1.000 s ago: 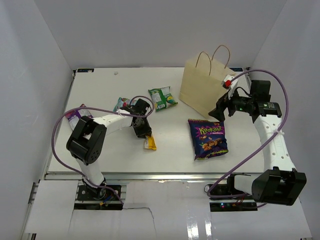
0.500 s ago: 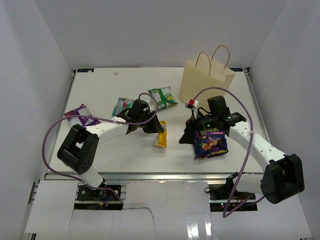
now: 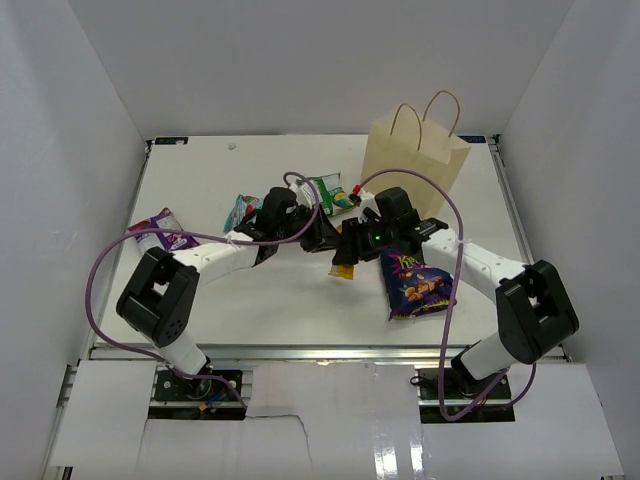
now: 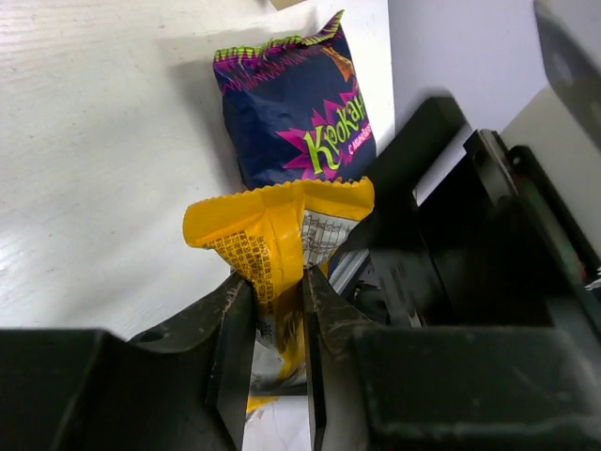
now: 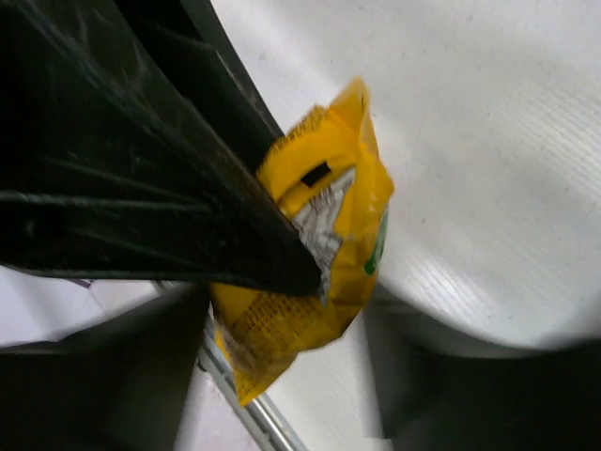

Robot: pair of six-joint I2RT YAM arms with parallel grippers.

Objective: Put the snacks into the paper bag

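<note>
Work surface: a white matte tabletop (image 3: pixel 250 305) inside a white-walled enclosure (image 3: pixel 300 60).

The tall beige kraft paper bag (image 3: pixel 412 165) stands upright at the far right, handles up. The small yellow bar packet (image 4: pixel 282 230) is held off the table at mid-table, pinched between the fingers of the left gripper (image 4: pixel 277 305). The right gripper (image 5: pixel 286 376) meets it there, its fingers spread to either side of the packet's lower end (contact cannot be confirmed).

The big purple bag with yellow lettering (image 3: pixel 415 282) lies flat just beside it. A green pouch (image 3: pixel 325 190), a teal pouch (image 3: pixel 243 208) and a dark purple packet (image 3: pixel 160 232) lie to the left, none in the bag.
</note>
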